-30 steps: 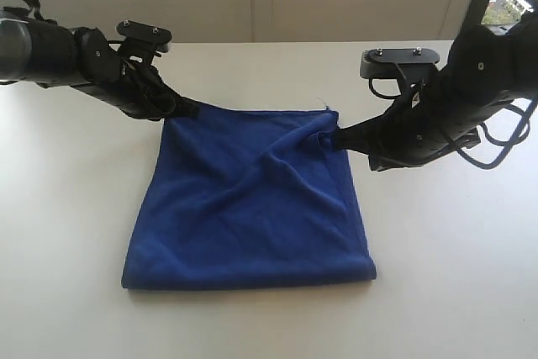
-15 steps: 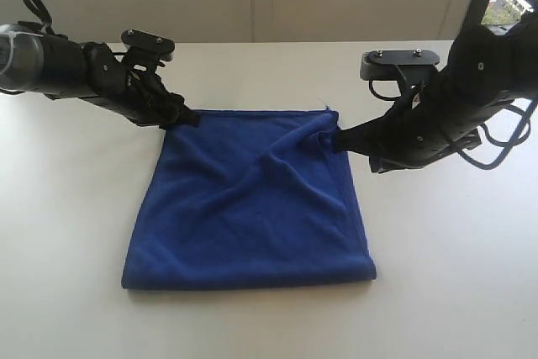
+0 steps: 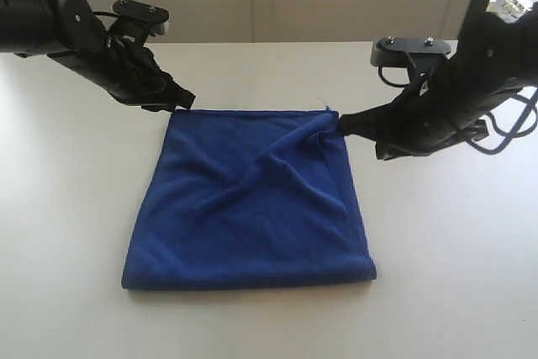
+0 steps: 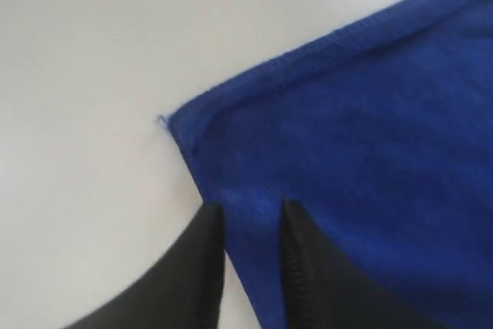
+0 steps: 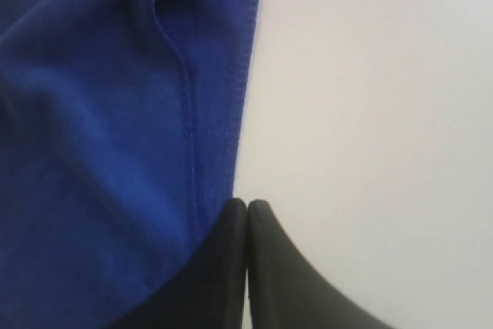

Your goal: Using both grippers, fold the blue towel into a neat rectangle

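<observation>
The blue towel lies spread on the white table as a rough square, with diagonal wrinkles toward its far right corner. My left gripper hovers just beyond the far left corner. In the left wrist view its jaws stand slightly open over the towel's hemmed corner, with cloth showing through the gap. My right gripper sits at the bunched far right corner. In the right wrist view its jaws are shut tip to tip beside the towel's edge, no cloth visible between them.
The white table extends around the towel on all sides. A pale wall runs behind the table's far edge. Black cables loop off the right arm.
The left arm rose and pulled back off the far left corner. The right gripper barely moved, staying at the towel's edge.
</observation>
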Action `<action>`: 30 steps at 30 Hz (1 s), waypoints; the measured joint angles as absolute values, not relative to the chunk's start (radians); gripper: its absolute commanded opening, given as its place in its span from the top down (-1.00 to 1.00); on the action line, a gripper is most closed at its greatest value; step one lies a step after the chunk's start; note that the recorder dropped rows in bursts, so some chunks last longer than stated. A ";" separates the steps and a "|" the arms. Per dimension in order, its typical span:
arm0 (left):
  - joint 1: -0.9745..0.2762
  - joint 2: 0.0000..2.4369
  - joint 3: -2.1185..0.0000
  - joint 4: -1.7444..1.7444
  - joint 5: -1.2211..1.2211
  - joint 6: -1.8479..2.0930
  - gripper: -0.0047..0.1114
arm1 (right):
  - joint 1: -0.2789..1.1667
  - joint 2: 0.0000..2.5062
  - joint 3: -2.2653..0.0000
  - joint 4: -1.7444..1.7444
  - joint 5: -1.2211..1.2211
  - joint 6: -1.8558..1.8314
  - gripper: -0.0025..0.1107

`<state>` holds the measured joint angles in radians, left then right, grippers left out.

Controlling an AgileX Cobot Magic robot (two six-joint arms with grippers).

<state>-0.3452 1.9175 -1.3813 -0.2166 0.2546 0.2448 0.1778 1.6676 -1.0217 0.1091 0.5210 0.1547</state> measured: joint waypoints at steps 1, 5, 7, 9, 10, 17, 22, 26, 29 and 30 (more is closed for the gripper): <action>-0.345 1.906 -1.381 -0.217 0.294 0.243 0.87 | 0.168 1.668 -1.037 0.112 0.523 0.155 0.96; -0.345 1.895 -1.381 -0.221 0.421 0.213 0.92 | 0.128 1.668 -1.094 0.126 0.528 0.130 0.96; -0.345 1.895 -1.369 -0.237 0.449 0.188 0.92 | 0.119 1.670 -1.116 0.146 0.528 0.103 0.96; -0.350 1.895 -1.352 -0.251 0.455 0.172 0.92 | 0.116 1.683 -1.136 0.206 0.530 0.050 0.96; -0.355 1.895 -1.342 -0.258 0.455 0.168 0.92 | 0.114 1.696 -1.148 0.246 0.532 0.017 0.96; -0.423 1.895 -1.333 -0.272 0.334 0.161 0.92 | 0.078 1.846 -1.266 0.495 0.579 -0.134 0.96; -0.418 1.895 -1.333 -0.272 0.191 0.151 0.92 | 0.050 1.916 -1.331 0.614 0.598 -0.240 0.96; -0.377 1.922 -1.361 -0.272 0.167 0.115 0.92 | 0.043 1.956 -1.371 0.672 0.605 -0.275 0.96; -0.356 1.964 -1.397 -0.272 0.179 0.100 0.92 | 0.042 1.996 -1.389 0.707 0.618 -0.310 0.89; -0.352 1.980 -1.409 -0.272 0.183 0.098 0.92 | 0.042 2.009 -1.392 0.721 0.624 -0.328 0.86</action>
<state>-0.3520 1.9797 -1.4086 -0.2721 0.1832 0.0979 0.0417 2.0093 -1.3919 0.7215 0.6244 -0.3279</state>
